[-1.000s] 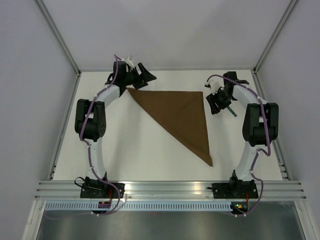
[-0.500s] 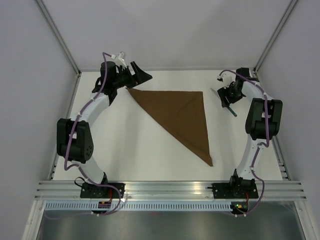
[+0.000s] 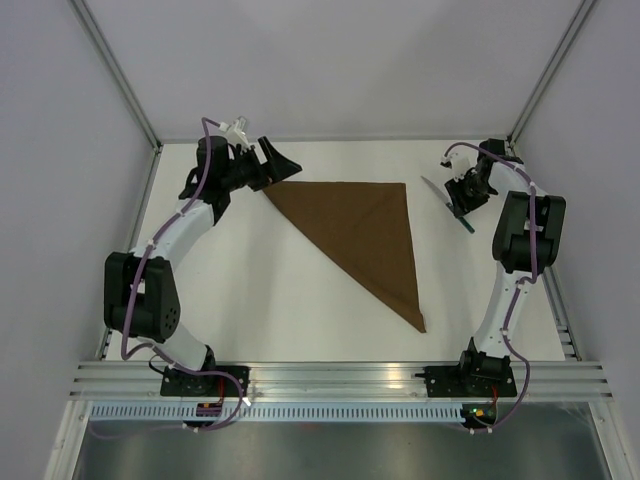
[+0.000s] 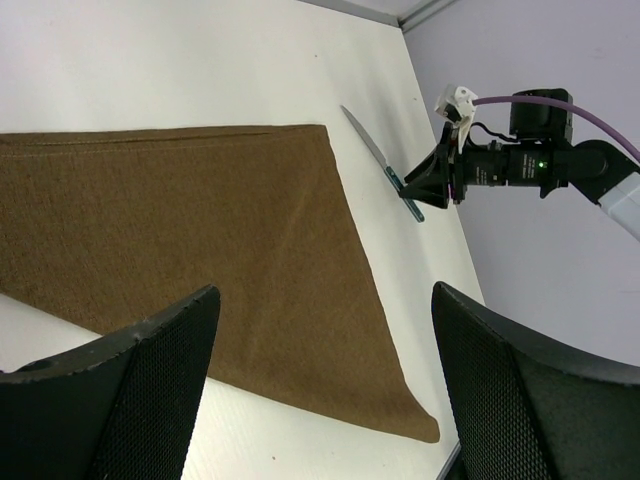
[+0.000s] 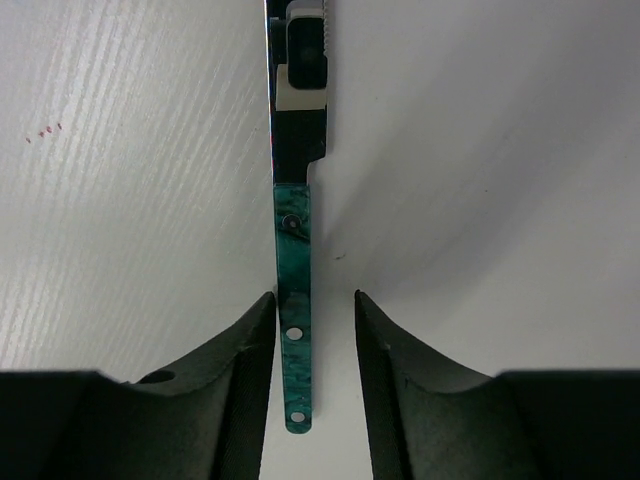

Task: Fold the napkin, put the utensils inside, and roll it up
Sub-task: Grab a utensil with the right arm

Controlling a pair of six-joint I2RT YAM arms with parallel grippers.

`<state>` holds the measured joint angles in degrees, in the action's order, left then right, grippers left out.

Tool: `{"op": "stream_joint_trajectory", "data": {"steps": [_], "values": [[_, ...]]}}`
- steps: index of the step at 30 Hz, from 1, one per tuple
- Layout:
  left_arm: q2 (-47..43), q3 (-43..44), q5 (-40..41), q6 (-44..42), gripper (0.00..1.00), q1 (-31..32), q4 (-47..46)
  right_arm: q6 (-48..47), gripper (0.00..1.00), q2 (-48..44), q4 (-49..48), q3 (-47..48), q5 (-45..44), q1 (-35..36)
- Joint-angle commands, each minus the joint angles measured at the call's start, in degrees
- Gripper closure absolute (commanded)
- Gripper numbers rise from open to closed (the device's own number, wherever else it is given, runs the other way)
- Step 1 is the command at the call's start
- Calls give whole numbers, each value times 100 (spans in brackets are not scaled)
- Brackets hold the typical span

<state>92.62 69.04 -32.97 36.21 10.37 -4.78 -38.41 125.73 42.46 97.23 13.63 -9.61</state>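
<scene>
A white table [image 3: 250,290] fills a booth of pale walls and aluminium rails, with both arms reaching to its far edge. At far left the left gripper [image 3: 280,165] hovers just beside the far-left corner of the napkin [image 3: 365,225], its jaws spread wide and holding nothing. The left wrist view makes that spread plain: two broad black fingers [image 4: 130,390] stand well apart above the brown cloth. The napkin lies flat, folded into a triangle, with its long edge running from that corner down to a point near the table's front edge, right of the middle. The overhead view alone shows this full outline. To its right, apart from the cloth, lies a knife [image 3: 432,188] with a silvery blade and a teal handle, and the right gripper [image 3: 462,195] is set down over it. Only the right wrist view shows the detail there: the jaws are partly open and straddle the handle, with one finger [image 5: 240,370] close against its edge and the other separated from it by a strip of table.
</scene>
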Motion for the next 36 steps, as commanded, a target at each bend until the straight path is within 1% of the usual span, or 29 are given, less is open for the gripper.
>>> {"op": "stream_joint_trajectory", "data": {"steps": [1,2,3,4,5,7,8,9,15,21,28,31,36], "values": [[-402,-127,98,-272,10,9,-129,-228,57,206,166,-98,-308,-24],[-420,-145,107,-263,11,9,-129,-245,60,206,149,-143,-317,-24],[-446,-153,107,-263,11,17,-120,-254,70,215,140,-195,-317,-24],[-507,-171,115,-272,11,18,-111,-272,73,215,149,-283,-308,-24],[-525,-197,115,-281,11,18,-94,-298,80,215,166,-327,-299,-24],[-630,-241,124,-289,11,9,-85,-298,90,189,166,-450,-282,-15],[-666,-250,142,-290,11,9,-68,-290,97,171,166,-485,-264,-15],[-701,-268,151,-298,11,17,-59,-290,99,154,219,-512,-229,-6],[-903,-303,177,-316,12,9,29,-53,100,-136,447,-503,209,3],[-982,-312,221,-325,12,9,100,211,99,-619,711,-398,667,125],[-1027,-303,221,-333,12,18,126,729,99,-1041,825,-293,826,336],[-1018,-294,212,-307,12,17,126,1018,99,-1156,817,-231,747,416],[-1026,-268,195,-298,12,17,126,1196,100,-1244,896,-73,755,468]]}}
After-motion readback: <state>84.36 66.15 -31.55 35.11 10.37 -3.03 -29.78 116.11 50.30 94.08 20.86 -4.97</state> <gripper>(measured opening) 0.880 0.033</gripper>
